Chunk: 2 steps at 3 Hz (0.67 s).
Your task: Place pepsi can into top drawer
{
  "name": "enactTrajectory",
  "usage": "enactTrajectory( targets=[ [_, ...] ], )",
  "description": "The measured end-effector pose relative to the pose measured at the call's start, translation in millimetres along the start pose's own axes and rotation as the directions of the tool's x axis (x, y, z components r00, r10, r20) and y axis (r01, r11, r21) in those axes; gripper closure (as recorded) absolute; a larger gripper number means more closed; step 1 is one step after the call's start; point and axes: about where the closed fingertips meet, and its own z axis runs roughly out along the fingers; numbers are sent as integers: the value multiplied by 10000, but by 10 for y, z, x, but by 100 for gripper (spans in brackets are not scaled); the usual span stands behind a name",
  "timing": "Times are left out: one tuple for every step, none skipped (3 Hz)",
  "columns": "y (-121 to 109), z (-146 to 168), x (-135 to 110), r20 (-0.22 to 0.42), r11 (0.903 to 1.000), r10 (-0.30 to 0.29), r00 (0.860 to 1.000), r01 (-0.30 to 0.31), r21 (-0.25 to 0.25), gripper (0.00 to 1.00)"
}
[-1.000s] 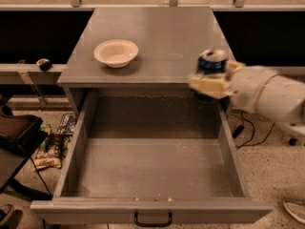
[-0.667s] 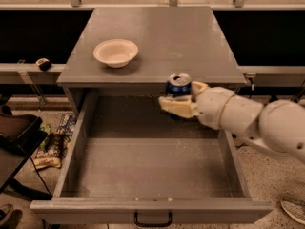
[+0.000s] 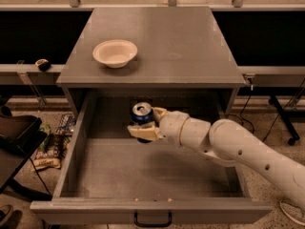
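Over the open top drawer (image 3: 152, 175) we see the gripper (image 3: 147, 124) clamped on the pepsi can (image 3: 142, 113); released this high, it could topple and roll.

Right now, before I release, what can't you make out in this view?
1. Camera view: the hand, over the rear of the top drawer, grips the pepsi can. Its lower finger hides the can's middle, and any gap to the drawer floor is unclear.
2. The arm covers the drawer's right rear floor.
3. The frame's right edge cuts off the arm's base.
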Motion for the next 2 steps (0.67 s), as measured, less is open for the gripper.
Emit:
enactTrajectory(
  targets=[
    [193, 294, 325, 273, 9996, -190, 9994, 196, -217, 100],
    [281, 530, 560, 736, 9992, -349, 9967, 361, -153, 97]
  ],
)
